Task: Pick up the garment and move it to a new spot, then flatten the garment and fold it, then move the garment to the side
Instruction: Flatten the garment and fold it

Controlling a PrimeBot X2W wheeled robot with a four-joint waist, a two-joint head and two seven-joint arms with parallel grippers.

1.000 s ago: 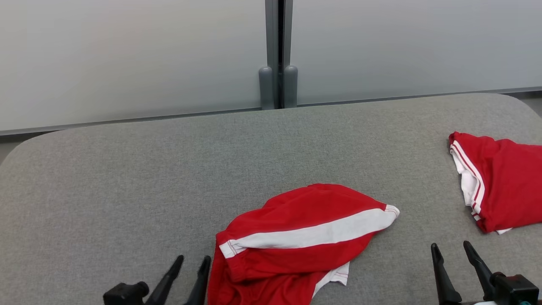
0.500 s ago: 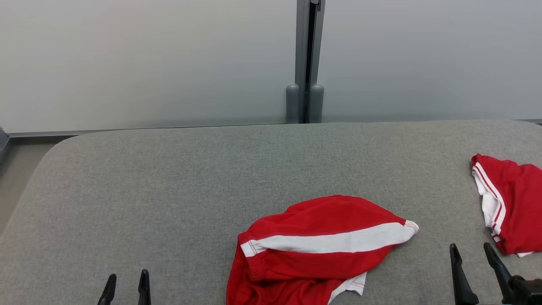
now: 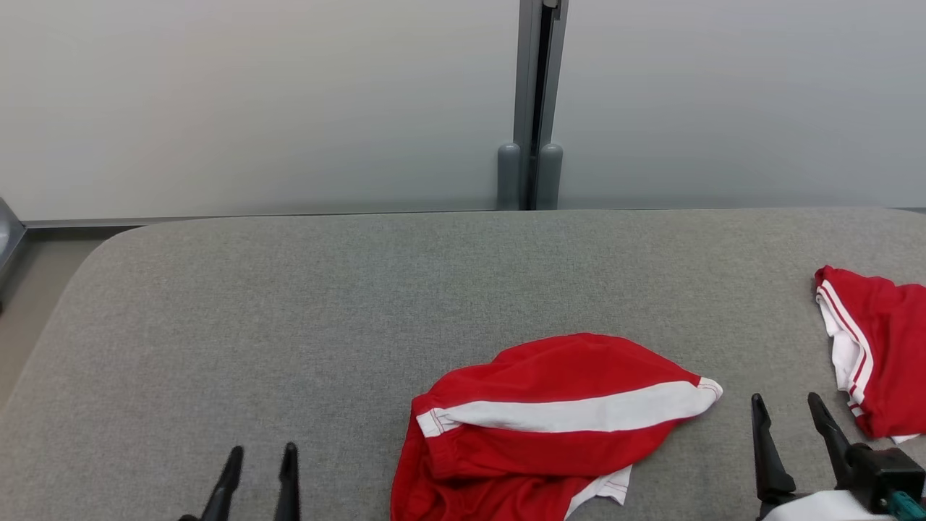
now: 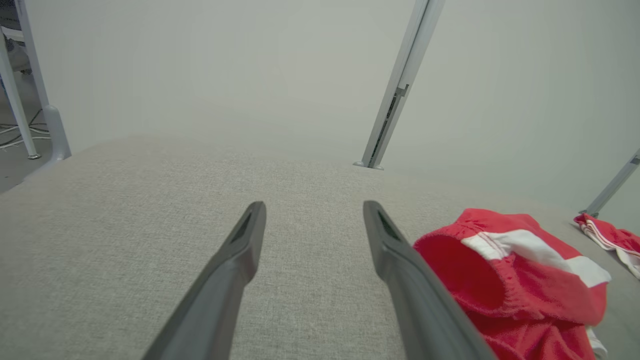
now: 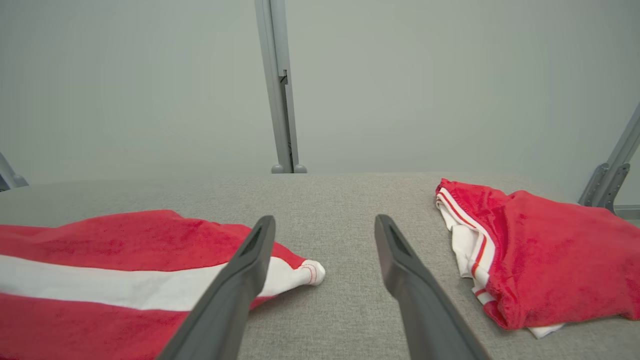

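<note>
We see the red garment [image 3: 550,427] crumpled at the counter's [image 3: 325,304] near edge, between left gripper [image 3: 262,452] and right gripper [image 3: 785,400] — both pairs of fingers wide, empty. Our left wrist view adds its gathered waistband opening [image 4: 457,270]; our right, folded red shorts [image 5: 540,260] at the right edge.

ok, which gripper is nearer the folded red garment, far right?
Right. The right gripper hangs left of the folded garment; the left gripper is far off, beyond the crumpled garment.
</note>
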